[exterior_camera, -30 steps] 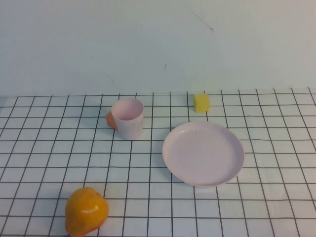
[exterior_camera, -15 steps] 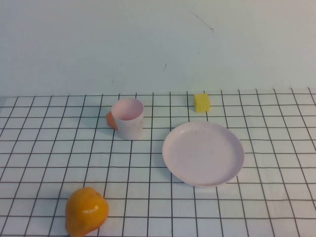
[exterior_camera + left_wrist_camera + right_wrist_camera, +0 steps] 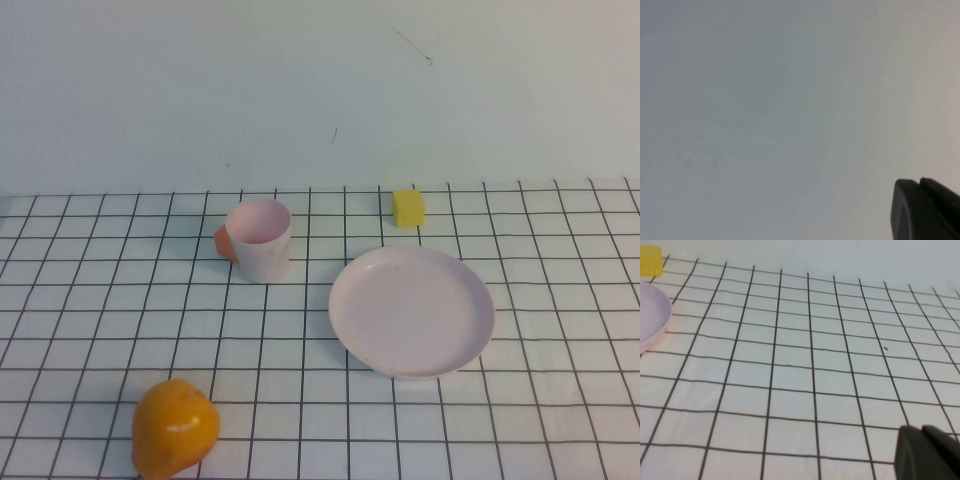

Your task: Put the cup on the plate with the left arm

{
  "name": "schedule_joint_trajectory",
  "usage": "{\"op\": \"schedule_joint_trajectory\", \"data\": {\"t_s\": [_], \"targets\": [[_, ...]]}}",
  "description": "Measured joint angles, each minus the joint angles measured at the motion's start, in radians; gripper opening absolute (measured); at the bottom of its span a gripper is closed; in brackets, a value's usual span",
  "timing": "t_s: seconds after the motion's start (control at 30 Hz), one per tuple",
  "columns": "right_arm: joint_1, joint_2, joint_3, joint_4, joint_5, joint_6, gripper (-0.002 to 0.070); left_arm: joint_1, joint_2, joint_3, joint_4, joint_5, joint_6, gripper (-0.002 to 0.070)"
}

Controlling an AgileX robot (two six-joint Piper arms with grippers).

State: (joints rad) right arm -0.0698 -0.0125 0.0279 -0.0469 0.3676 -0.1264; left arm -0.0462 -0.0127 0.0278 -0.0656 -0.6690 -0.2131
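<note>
Tablecloth [image 3: 560, 420], white with a black grid, covers the whole work surface, and a plain pale wall stands behind it. The plate [image 3: 411, 311], round and pale pink, lies right of centre. An orange pear-shaped fruit [image 3: 175, 428] sits at the near left edge. The cup [image 3: 259, 239] stands upright on the cloth, left of the plate and apart from it, mouth up. A yellow cube [image 3: 408, 208] rests just beyond the plate's far rim. A small orange thing [image 3: 224, 243] peeks out behind the cup's left side, touching it.

The left gripper [image 3: 925, 207] shows only as a dark corner against the blank wall, closed on nothing. The right gripper [image 3: 927, 452] hovers over bare cloth, to the right of the plate; it is closed on nothing.
</note>
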Motion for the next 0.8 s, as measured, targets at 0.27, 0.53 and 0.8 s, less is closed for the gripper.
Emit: {"op": "schedule_joint_trajectory", "data": {"t_s": [0.27,0.53,0.8], "targets": [[0.000,0.000,0.000,0.000,0.000,0.000,-0.0002,0.000,-0.002,-0.024,-0.078,0.104,-0.134,-0.0002],[0.000,0.000,0.000,0.000,0.000,0.000,-0.0002,0.000,0.019,-0.339,0.108,0.550,-0.141,-0.0002],[0.000,0.000,0.000,0.000,0.000,0.000,-0.0002,0.000,0.172,-0.569,0.188,0.849,-0.141,-0.0002]]}}
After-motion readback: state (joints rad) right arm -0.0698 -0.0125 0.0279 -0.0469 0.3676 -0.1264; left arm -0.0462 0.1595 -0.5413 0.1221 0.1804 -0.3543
